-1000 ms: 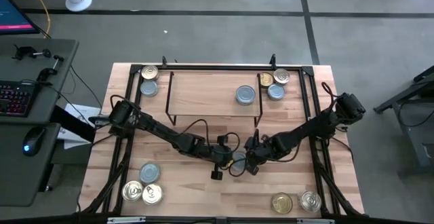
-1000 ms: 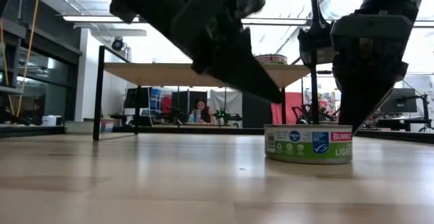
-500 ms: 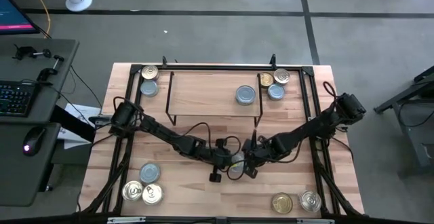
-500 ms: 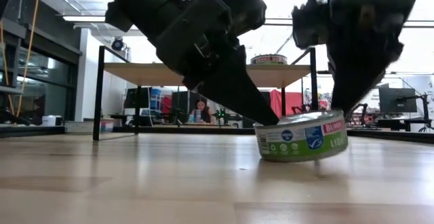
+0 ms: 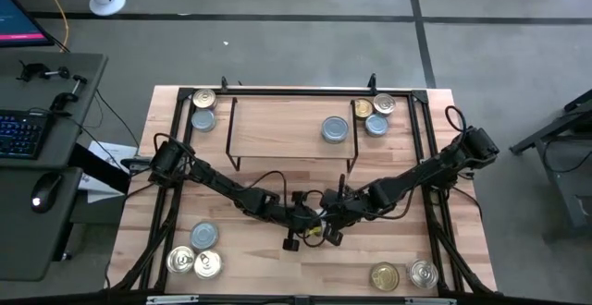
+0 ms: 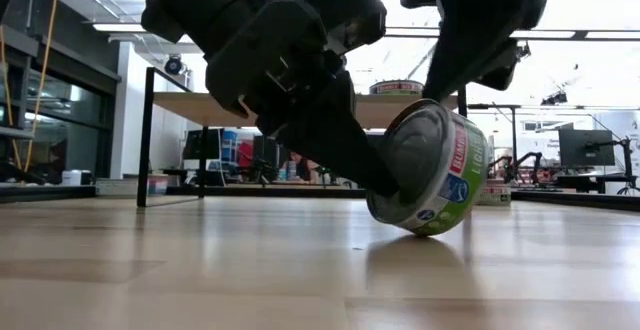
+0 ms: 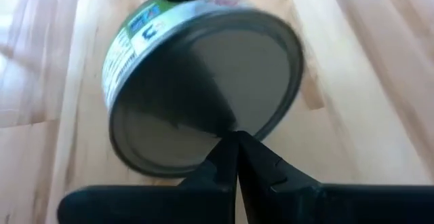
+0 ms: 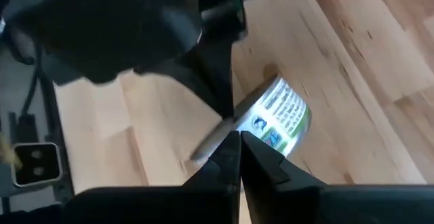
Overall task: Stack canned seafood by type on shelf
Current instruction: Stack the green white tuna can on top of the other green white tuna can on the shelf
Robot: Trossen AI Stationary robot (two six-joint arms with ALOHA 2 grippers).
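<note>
Front edge of tabletop (image 5: 277,282): two tins (image 5: 194,263) at the left corner with a pale-blue one (image 5: 204,236) just behind them; a gold tin (image 5: 384,275) and a silver tin (image 5: 423,273) near the right corner.

Mid-tabletop, both arms meet. A green-labelled tin (image 6: 432,170) stands tipped up on its edge, rim on the wood, flat face turned toward the low camera. Left hand (image 7: 236,142): fingers pressed together to a point, tip against the tin's bare flat face, holding nothing. Right hand (image 8: 234,139): fingers likewise closed, tip at the tin's upper rim, gripping nothing. The tin is propped between the two closed hands.

Farther back: the shelf (image 5: 287,129), one pale-blue tin (image 5: 335,128) on its right part. Two tins (image 5: 203,109) at the far left corner, beside the shelf. Three tins (image 5: 375,114) at the far right corner.
</note>
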